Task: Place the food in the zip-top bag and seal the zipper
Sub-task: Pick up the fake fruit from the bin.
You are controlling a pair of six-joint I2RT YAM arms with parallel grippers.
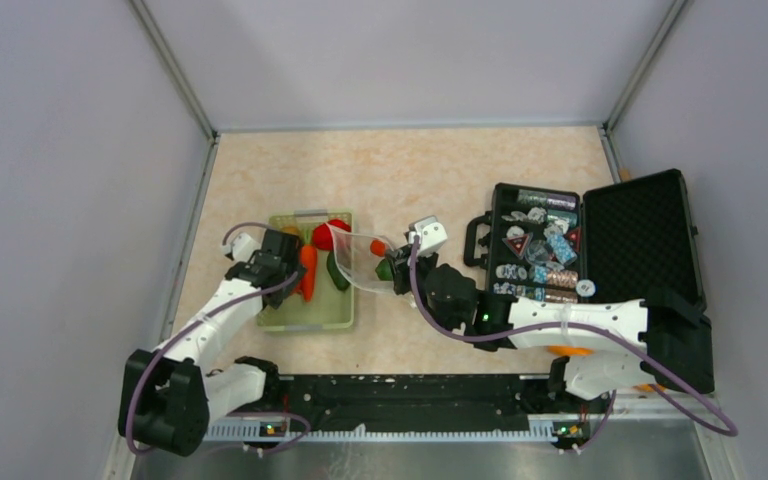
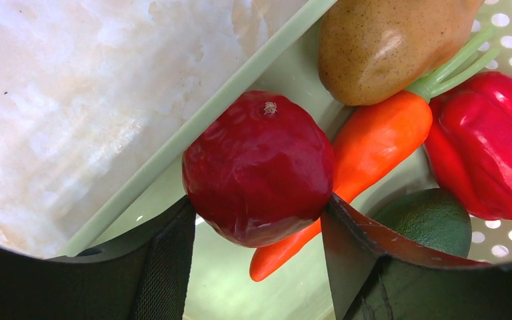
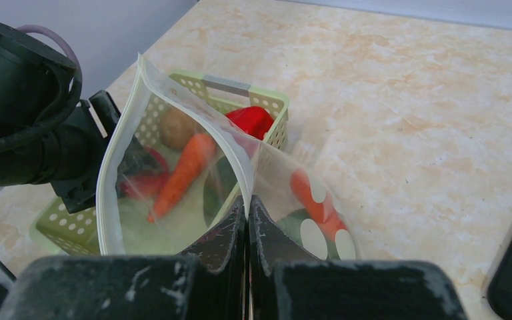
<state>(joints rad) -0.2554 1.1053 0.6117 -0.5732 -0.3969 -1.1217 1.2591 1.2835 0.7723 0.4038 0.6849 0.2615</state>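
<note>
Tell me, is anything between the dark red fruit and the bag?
Yes. The dark red fruit sits inside the left gripper, in the green basket. A carrot, a dark green piece and the basket's right wall lie between it and the zip-top bag. Lifting it over them would probably work.

The right hand (image 3: 247, 208) pinches the zip-top bag (image 3: 167, 180) at its rim, mouth facing the green basket (image 3: 275, 100).
</note>
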